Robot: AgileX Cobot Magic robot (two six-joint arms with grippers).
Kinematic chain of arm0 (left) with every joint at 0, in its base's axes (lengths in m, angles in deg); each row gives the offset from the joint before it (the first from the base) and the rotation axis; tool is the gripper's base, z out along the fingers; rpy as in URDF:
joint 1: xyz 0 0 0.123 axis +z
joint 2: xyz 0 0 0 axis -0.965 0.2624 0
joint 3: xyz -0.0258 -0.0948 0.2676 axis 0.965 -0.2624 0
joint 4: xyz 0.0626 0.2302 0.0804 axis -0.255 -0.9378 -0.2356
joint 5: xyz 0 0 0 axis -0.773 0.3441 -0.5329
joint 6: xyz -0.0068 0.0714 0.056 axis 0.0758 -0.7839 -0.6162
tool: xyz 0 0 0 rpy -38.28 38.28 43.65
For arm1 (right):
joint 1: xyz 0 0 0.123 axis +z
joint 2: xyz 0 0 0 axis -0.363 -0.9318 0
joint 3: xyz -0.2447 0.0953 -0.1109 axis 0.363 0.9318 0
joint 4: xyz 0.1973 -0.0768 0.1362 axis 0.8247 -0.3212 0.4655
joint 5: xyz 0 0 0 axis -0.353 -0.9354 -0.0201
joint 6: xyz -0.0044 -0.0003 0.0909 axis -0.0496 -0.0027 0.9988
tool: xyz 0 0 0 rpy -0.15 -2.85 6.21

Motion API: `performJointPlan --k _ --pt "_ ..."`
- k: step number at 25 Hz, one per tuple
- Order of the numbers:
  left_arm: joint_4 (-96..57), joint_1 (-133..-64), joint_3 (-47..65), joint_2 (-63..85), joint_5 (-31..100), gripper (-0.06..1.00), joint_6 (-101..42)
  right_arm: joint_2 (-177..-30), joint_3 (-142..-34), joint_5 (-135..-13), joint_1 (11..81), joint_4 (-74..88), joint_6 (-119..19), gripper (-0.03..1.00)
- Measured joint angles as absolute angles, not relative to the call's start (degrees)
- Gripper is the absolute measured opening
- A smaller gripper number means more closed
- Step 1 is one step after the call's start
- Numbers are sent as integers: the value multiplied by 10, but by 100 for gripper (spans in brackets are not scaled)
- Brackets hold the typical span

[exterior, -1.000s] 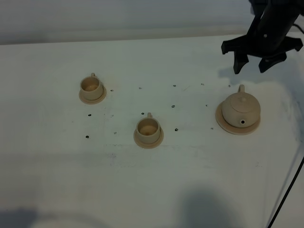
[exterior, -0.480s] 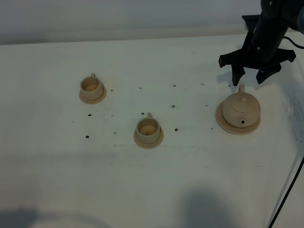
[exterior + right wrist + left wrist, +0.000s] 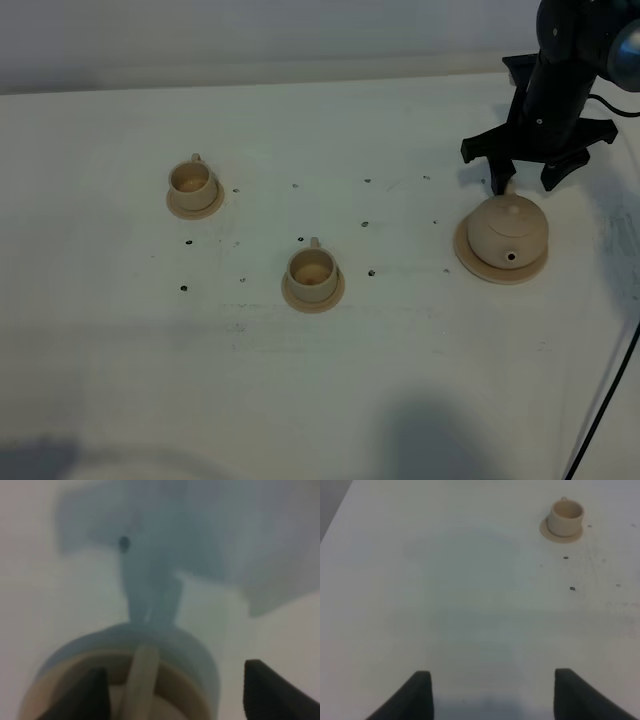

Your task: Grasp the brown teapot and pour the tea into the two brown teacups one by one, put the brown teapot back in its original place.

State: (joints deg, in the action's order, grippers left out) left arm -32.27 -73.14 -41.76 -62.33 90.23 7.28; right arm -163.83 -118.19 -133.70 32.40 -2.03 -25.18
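Round, squat, pale tan clay teapot (image 3: 507, 232) sitting on a wide flat tan saucer (image 3: 469, 263), far over on the right of the white surface (image 3: 400, 350). Spout pointing to the front.

Black right pincer (image 3: 525, 184) hanging just behind and above the pot, spread wide, pinching nothing. From the wrist, loop handle (image 3: 140, 680) between the two fingers, but nearer one than the other. Blurry there, so hard to tell how close.

On the other side, left pincer (image 3: 493, 679) spread wide too, over a bare patch, holding nothing. Small tan cup (image 3: 192, 181) on a little saucer far to the left, second small tan cup (image 3: 312, 271) nearer the middle, both well apart from the pot.

Plenty to go wrong from here:

- Could drop too low and bang the finger tips on the saucer rim, pushing pot and saucer along together.
- Could squeeze while off to one side, catch only the edge of the thin handle and twist the pot round.
- Might grip too softly and let the smooth clay slip on the lift, spilling tea early.
- Might knock the knobbed lid (image 3: 510, 208) loose with a finger.

Best to line up first, go down slowly, then squeeze firmly.
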Motion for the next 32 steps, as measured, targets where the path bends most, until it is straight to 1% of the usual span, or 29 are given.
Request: performJointPlan --k 6,15,32 --pt "-323 -731 -418 -623 902 52 73 -1639 -1182 -1317 325 -61 -249 59" --pt "-323 -731 -418 -623 902 52 73 -1639 -1182 -1339 324 -101 -232 59" --pt "-323 -731 -418 -623 902 52 73 -1635 -1169 -1343 315 -117 -214 57"
